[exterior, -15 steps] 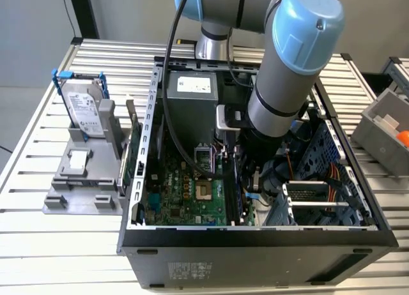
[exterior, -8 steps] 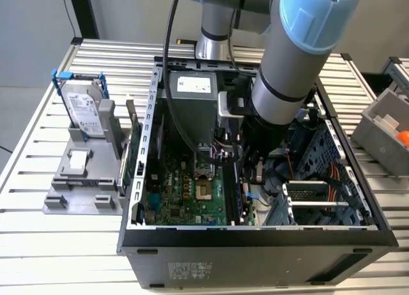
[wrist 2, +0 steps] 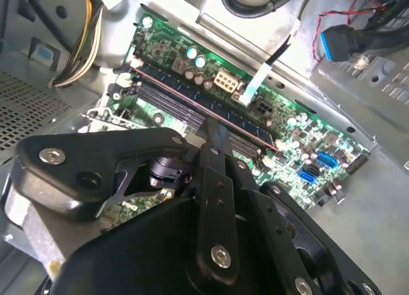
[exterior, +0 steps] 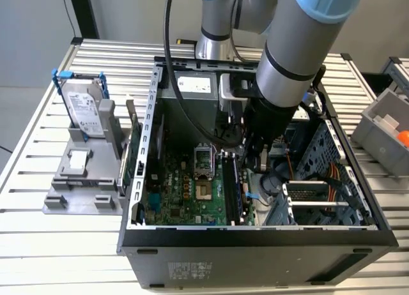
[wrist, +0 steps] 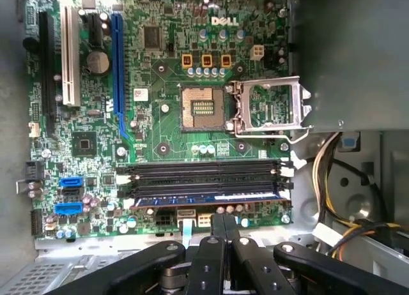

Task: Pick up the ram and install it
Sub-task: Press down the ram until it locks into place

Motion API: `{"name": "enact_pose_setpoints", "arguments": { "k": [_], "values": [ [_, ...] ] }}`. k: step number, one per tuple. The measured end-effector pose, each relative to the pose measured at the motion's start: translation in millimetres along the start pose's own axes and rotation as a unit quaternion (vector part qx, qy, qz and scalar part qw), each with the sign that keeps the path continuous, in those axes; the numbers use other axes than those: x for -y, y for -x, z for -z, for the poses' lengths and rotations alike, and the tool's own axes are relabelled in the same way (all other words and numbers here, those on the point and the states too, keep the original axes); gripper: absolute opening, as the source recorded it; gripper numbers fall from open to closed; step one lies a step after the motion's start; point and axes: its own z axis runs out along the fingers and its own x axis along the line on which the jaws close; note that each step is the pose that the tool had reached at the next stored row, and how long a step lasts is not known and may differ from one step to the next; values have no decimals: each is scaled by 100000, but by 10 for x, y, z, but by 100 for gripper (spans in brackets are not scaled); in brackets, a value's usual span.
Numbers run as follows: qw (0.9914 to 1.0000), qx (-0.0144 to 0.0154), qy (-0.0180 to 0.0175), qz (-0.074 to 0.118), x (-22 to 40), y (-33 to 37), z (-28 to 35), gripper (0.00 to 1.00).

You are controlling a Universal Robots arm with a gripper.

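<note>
1. Gripper (wrist: 220, 226): in both wrist views the two black fingers (wrist 2: 214, 136) lie pressed together with no gap and nothing between them. The tips hang just above the edge of the motherboard (wrist: 160, 110), next to the memory slots (wrist: 204, 173).
2. Ram (wrist: 208, 198): seated lengthwise in the slot nearest the gripper, its bluish edge level with the white end latches. In the second wrist view the ram (wrist 2: 192, 97) runs diagonally just ahead of the fingertips; whether they touch it cannot be told.
3. Arm (exterior: 300, 46): in the exterior view it reaches steeply down from above into the open case (exterior: 255, 244), wrist low over the board. A black cable (exterior: 169, 46) hangs alongside it.
4. Board: green, lying flat on the case floor, with an open processor socket (wrist: 203, 108) at its centre and a raised metal socket frame (wrist: 271, 106) beside it.
5. Surface: the case rests on a slatted metal table (exterior: 57, 237). On the exterior view's left, a grey stand (exterior: 80, 180) holds a hard drive (exterior: 83, 106) upright, right beside the case.
6. Room: a grey bin (exterior: 386, 126) sits at the exterior view's right edge of the table
</note>
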Motion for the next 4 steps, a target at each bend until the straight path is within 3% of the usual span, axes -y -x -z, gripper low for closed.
{"name": "enact_pose_setpoints", "arguments": {
  "k": [4],
  "values": [
    [100000,67,5,1,0,0,1,0]
  ]
}}
